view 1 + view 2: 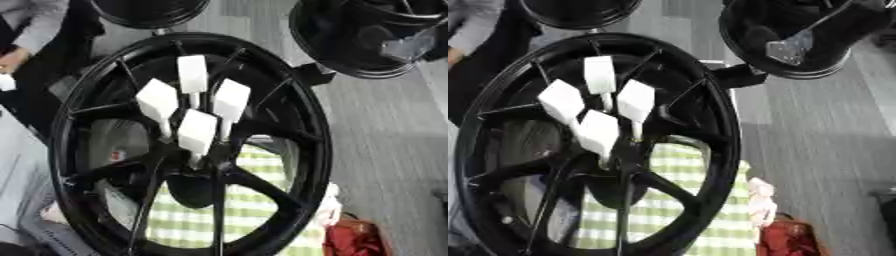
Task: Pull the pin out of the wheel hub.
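The right hand shows at the top right of both views, but the left hand shows in neither, so I cannot tell whether the left fingers are open, closed or holding anything, nor which arm is nearer to the work. The wheel hub [317, 130] fills the middle of the view, tilted, its face turned toward the camera. Four white pins cluster at its centre, where the spokes meet: a top pin [192, 74], a left pin [157, 100], a right pin [232, 100] and a lower pin [197, 131]. Each has a blocky white head on a thin stem, and the stems run down and inward to the centre, so the long axes fan up and out from the hub face. The heads are close together, the lower one nearly touching its neighbours. Judging from this, any fingers would have to come in from the head end and draw back along the stem, not across it. A green checked cloth [254, 200] shows through the spokes below.
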Robot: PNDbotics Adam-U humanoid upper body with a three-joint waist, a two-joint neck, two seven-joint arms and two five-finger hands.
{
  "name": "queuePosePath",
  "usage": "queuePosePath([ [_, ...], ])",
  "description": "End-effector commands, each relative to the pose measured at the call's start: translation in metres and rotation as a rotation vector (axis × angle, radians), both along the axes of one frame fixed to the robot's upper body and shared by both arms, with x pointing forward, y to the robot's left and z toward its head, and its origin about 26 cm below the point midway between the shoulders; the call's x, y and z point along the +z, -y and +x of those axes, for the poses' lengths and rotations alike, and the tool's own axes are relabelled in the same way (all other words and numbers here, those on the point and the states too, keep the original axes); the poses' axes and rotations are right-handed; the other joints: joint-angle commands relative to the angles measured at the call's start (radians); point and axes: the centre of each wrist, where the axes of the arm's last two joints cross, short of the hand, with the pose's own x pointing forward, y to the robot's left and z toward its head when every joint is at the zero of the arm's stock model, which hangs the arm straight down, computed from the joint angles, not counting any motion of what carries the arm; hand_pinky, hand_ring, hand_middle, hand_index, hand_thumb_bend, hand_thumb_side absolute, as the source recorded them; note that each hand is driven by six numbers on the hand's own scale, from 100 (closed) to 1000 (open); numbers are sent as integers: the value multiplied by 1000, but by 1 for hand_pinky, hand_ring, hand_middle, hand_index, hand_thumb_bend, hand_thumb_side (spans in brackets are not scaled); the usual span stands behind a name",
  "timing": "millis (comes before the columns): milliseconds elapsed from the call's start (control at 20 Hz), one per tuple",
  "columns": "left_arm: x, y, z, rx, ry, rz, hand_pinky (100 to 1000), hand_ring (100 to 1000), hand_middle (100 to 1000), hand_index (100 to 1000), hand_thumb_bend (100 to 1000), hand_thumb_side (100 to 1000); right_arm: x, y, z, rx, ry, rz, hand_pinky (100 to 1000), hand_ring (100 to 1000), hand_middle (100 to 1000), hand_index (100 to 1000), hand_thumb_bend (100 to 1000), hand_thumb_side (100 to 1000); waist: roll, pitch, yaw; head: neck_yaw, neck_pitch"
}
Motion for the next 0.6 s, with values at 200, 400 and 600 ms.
queuePosePath([
  [200,12,-1,-4,0,26,29,823,844,876,879,878,782,11,-9,-2,54,22,-46,959,913,851,837,235,239,4,-21,1,-4,5],
  [400,12,0,-4,-4,26,29,822,844,874,878,880,782,11,-22,6,92,1,-75,957,912,850,842,227,294,3,-23,3,-10,5],
  [600,13,2,-4,-13,26,30,822,845,873,878,880,782,7,-38,19,131,-22,-126,956,912,850,843,233,314,2,-24,9,-17,5],
])
